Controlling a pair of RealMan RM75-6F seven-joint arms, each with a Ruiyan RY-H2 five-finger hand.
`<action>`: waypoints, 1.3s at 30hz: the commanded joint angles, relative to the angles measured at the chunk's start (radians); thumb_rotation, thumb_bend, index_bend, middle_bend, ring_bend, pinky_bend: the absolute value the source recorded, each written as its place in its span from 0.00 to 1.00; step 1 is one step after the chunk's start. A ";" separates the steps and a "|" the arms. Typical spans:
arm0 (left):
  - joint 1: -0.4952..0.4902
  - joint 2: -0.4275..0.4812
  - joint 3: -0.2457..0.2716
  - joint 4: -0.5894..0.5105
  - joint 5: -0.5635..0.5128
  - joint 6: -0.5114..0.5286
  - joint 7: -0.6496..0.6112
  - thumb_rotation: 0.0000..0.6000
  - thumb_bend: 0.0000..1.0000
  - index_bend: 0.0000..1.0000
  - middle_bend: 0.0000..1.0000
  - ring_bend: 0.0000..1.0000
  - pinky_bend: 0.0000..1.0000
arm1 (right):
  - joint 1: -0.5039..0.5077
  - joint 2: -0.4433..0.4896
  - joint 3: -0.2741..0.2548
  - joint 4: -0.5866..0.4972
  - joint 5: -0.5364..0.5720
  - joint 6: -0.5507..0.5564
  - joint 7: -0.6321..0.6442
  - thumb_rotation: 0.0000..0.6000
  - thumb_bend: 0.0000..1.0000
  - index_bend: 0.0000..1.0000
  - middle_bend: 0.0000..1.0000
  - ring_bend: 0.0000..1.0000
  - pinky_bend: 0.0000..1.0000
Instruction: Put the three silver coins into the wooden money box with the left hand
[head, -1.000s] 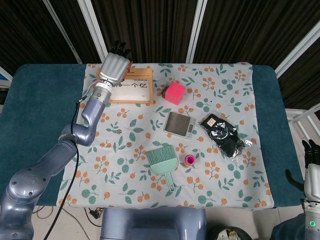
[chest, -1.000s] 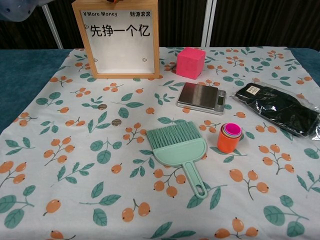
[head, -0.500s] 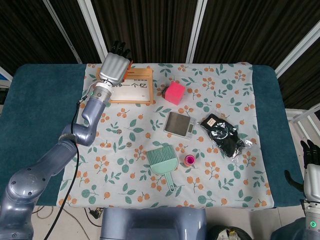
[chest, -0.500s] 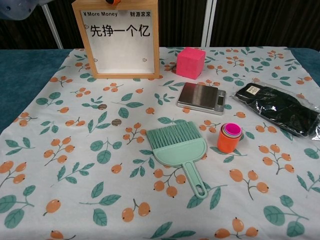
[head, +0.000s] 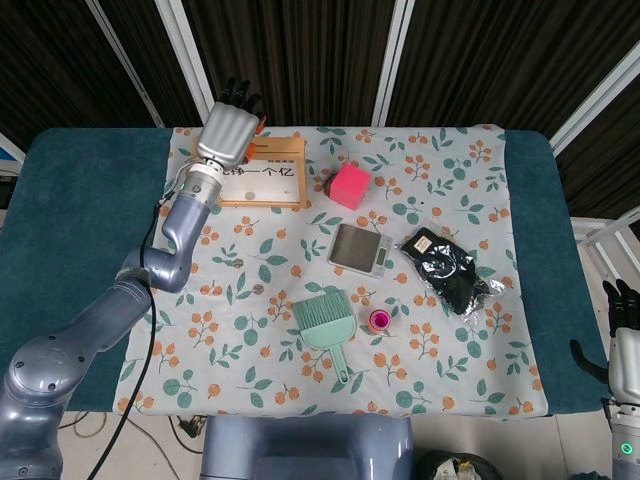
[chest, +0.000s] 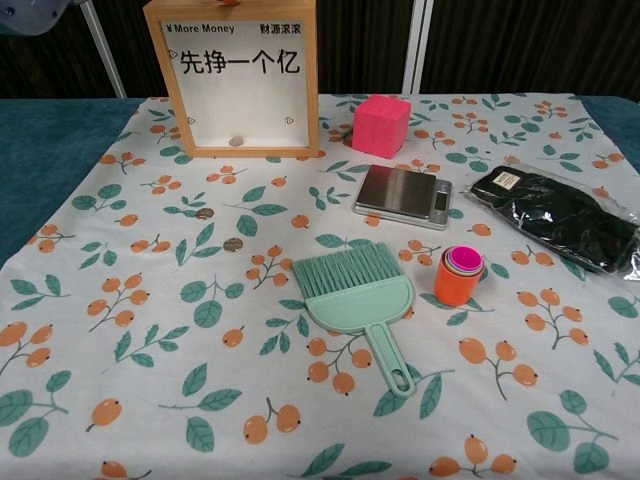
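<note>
The wooden money box (head: 266, 174) (chest: 240, 80) stands at the back left of the floral cloth, with a clear front and Chinese lettering. One silver coin (chest: 236, 141) lies inside it on the bottom. Two more silver coins (chest: 205, 213) (chest: 233, 244) lie on the cloth in front of the box, also seen as coins (head: 238, 263) (head: 258, 289) from the head. My left hand (head: 228, 130) hovers over the box's top left, back up, fingers stretched out and holding nothing that I can see. My right hand (head: 624, 330) hangs off the table's right edge, fingers apart and empty.
A pink cube (chest: 381, 125), a silver scale (chest: 403, 195), a black bagged item (chest: 560, 215), a green hand brush (chest: 356, 295) and an orange stack of cups (chest: 458, 275) lie to the right of the coins. The left forearm (head: 180, 225) crosses the cloth's left side.
A coin has appeared on the bottom of the money box. The orange fingertip seen at the box's top half a second ago now barely shows. The left hand has lifted slightly.
</note>
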 joint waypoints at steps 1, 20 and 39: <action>0.040 0.036 -0.009 -0.078 0.045 0.151 -0.053 1.00 0.34 0.48 0.18 0.00 0.00 | 0.000 0.000 0.000 0.001 0.000 0.000 0.001 1.00 0.36 0.03 0.02 0.02 0.00; 0.602 0.034 0.312 -0.358 0.330 0.772 -0.415 1.00 0.34 0.44 0.18 0.00 0.00 | 0.002 -0.010 -0.002 0.003 -0.004 0.002 -0.006 1.00 0.36 0.03 0.02 0.02 0.00; 0.565 -0.184 0.356 -0.030 0.389 0.476 -0.447 1.00 0.27 0.44 0.17 0.00 0.00 | -0.004 -0.007 0.002 0.000 -0.002 0.010 0.003 1.00 0.36 0.03 0.02 0.02 0.00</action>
